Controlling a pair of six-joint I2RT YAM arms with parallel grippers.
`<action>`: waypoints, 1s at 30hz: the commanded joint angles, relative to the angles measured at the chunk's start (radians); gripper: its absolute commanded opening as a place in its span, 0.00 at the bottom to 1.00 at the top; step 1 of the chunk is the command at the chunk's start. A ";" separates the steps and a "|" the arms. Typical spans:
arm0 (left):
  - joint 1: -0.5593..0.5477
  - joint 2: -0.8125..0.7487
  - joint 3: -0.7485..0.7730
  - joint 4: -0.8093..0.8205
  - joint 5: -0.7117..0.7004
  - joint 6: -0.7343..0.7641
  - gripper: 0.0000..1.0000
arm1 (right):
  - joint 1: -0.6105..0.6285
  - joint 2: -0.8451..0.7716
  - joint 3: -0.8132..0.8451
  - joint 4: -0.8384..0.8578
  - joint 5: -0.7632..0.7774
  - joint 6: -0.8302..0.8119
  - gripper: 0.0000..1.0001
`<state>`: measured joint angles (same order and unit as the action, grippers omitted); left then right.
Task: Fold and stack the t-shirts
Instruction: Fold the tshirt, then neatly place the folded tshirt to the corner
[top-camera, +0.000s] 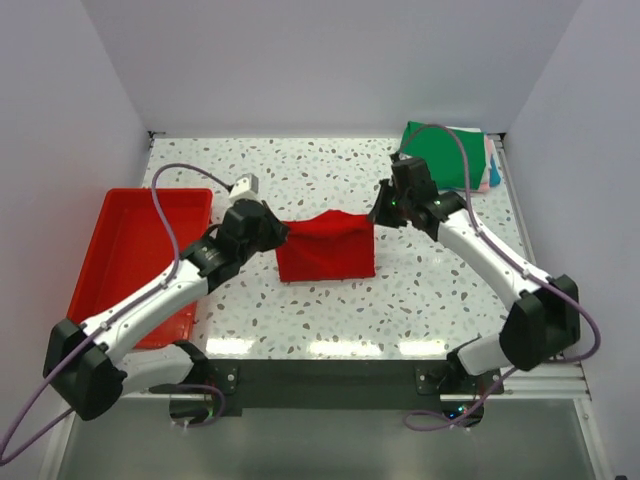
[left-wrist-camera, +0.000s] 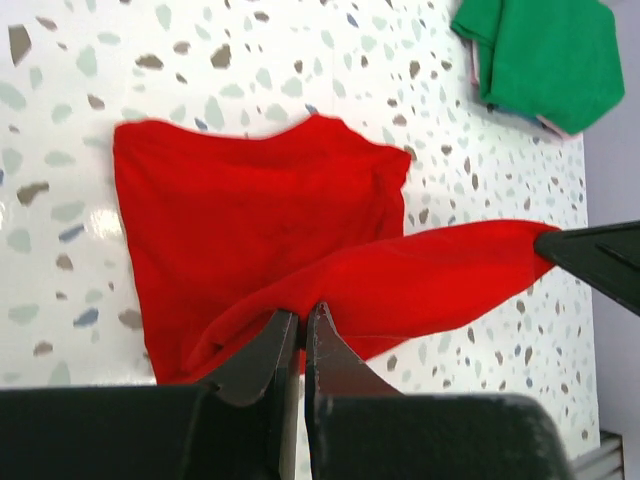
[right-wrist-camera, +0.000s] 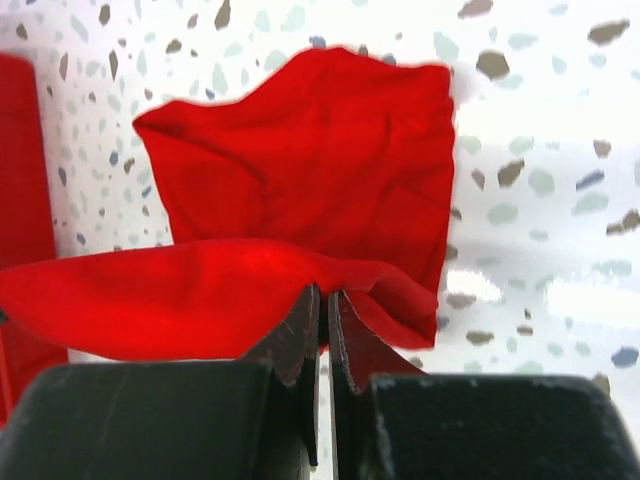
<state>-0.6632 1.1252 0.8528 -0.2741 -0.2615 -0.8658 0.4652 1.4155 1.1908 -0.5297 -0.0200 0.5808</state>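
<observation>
Your bench (top-camera: 300, 165) is glossy white terrazzo, speckled, between plain pale walls (top-camera: 330, 60). Mid-bench, your left gripper (top-camera: 285, 232) and right gripper (top-camera: 377, 212) each pinch the soft red t-shirt (top-camera: 325, 255), one edge stretched between them. Rigid red tray (top-camera: 130, 245) at left edge; folded green t-shirt (top-camera: 440, 155), far right corner.
</observation>
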 joint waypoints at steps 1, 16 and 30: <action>0.103 0.115 0.090 0.150 0.123 0.074 0.00 | -0.042 0.140 0.166 0.054 -0.075 -0.047 0.00; 0.481 0.526 0.191 0.378 0.424 0.145 0.73 | -0.155 0.562 0.542 0.002 -0.064 -0.148 0.69; 0.214 0.413 -0.003 0.288 0.205 0.120 0.30 | -0.109 0.431 0.068 0.278 -0.190 -0.183 0.87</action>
<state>-0.4213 1.5158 0.8787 0.0147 0.0025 -0.7498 0.3298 1.8233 1.2343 -0.3637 -0.1757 0.4297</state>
